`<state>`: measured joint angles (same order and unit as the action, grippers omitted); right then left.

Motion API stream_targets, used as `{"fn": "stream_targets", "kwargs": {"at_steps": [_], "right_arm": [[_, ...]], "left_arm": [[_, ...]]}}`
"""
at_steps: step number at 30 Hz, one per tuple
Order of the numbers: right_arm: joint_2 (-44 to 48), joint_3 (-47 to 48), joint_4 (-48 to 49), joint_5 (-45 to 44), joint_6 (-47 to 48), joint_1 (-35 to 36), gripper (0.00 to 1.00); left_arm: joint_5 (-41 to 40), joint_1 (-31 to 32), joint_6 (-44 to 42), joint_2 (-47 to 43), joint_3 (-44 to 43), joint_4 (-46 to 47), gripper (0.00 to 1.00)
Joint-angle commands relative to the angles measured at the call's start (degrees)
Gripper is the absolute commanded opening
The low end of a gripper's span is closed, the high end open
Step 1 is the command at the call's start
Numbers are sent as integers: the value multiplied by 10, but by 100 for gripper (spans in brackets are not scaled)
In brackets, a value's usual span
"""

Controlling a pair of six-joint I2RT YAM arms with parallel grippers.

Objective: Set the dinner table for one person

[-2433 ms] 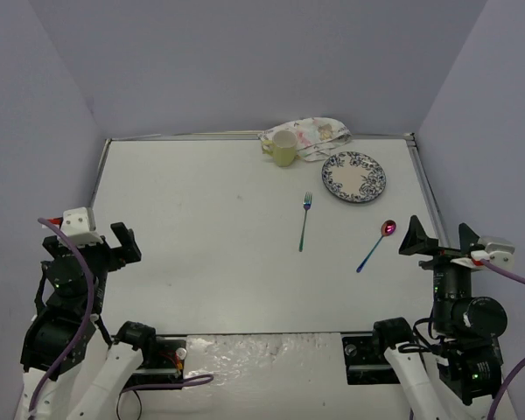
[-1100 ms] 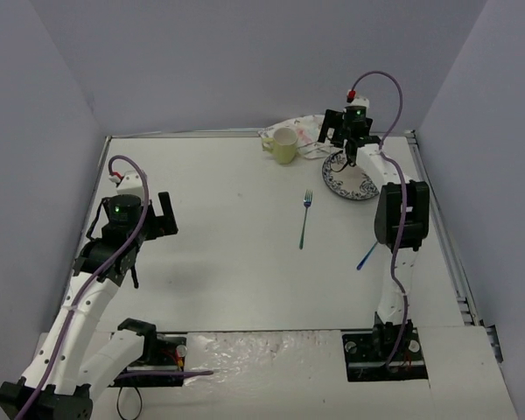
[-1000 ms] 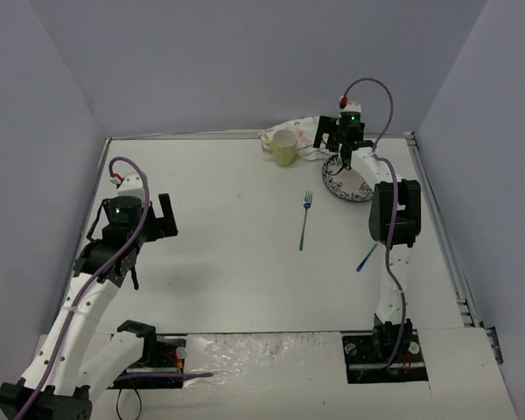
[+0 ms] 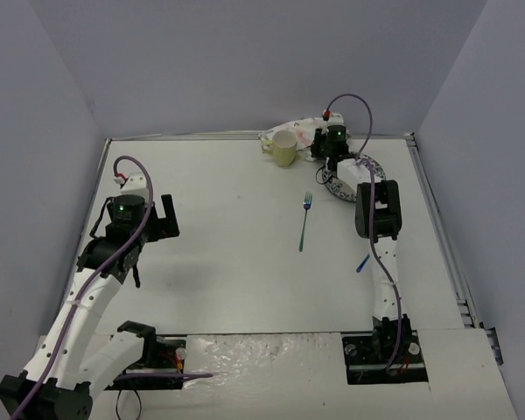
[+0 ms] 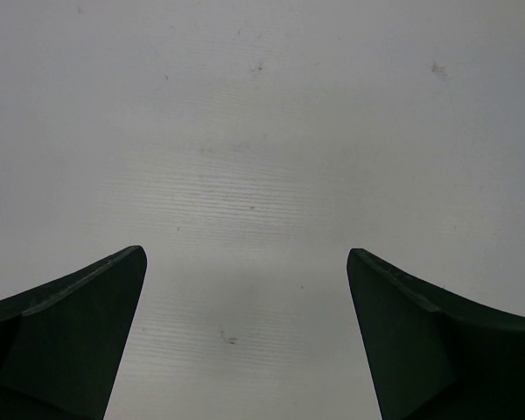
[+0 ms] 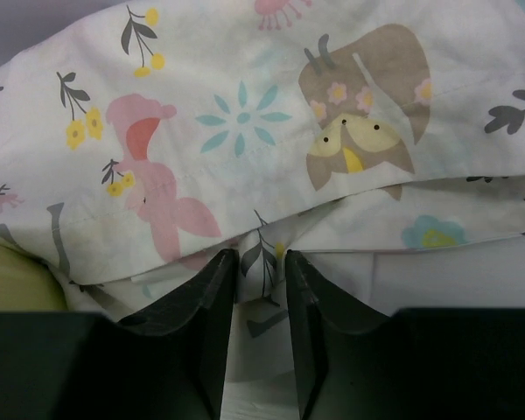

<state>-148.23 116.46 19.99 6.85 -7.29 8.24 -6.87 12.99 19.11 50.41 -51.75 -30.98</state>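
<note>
The left arm [image 4: 92, 293] rises from its base and bends at the elbow, with its wrist tipped downward. The left gripper [image 5: 245, 262] holds its fingers [image 5: 79, 332] spread wide apart. The right arm [image 4: 381, 214] reaches far forward at nearly full stretch, and the right gripper [image 6: 261, 262] has its fingers [image 6: 206, 324] drawn close together, pinching a fold of printed cloth [image 6: 245, 114].

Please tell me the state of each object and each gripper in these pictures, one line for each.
placemat: crumpled, not spread out.
mug: upright, beside the placemat.
plate: flat, partly hidden by the right arm.
fork: lying flat, untouched.
spoon: lying flat, mostly hidden by the right arm.
left gripper: open, empty, above the bare dinner table.
right gripper: shut on a fold of the placemat.
</note>
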Motion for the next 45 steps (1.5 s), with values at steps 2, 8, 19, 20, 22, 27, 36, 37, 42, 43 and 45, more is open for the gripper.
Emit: {"fn": "stream_targets", "kwargs": {"at_steps": [2, 8, 19, 20, 22, 27, 36, 37, 42, 43, 45], "right_arm": [[31, 24, 55, -25, 20, -1, 5], [104, 12, 76, -64, 61, -1, 0], [369, -53, 64, -121, 145, 13, 0], [390, -59, 50, -117, 149, 18, 0], [428, -70, 7, -105, 152, 34, 0], [561, -155, -74, -88, 148, 80, 0], [665, -202, -143, 48, 64, 199, 0], [658, -196, -145, 67, 55, 221, 0], [620, -138, -152, 168, 37, 298, 0], [615, -128, -151, 183, 33, 309, 0], [611, -119, -147, 193, 30, 331, 0]], "left_arm": [[0, -5, -3, 1, -15, 24, 97], [1, -5, -3, -2, -15, 24, 97], [4, -5, -3, -25, -13, 30, 97], [4, -4, -3, -27, -13, 30, 97], [4, -4, -1, -33, -13, 30, 97], [20, 1, 16, -51, -20, 27, 97], [39, 5, 25, -99, -70, -33, 97], [39, 5, 25, -104, -75, -38, 97], [30, 5, 22, -137, -96, -72, 97], [26, 5, 21, -143, -101, -80, 97], [21, 5, 19, -158, -112, -92, 97]]}}
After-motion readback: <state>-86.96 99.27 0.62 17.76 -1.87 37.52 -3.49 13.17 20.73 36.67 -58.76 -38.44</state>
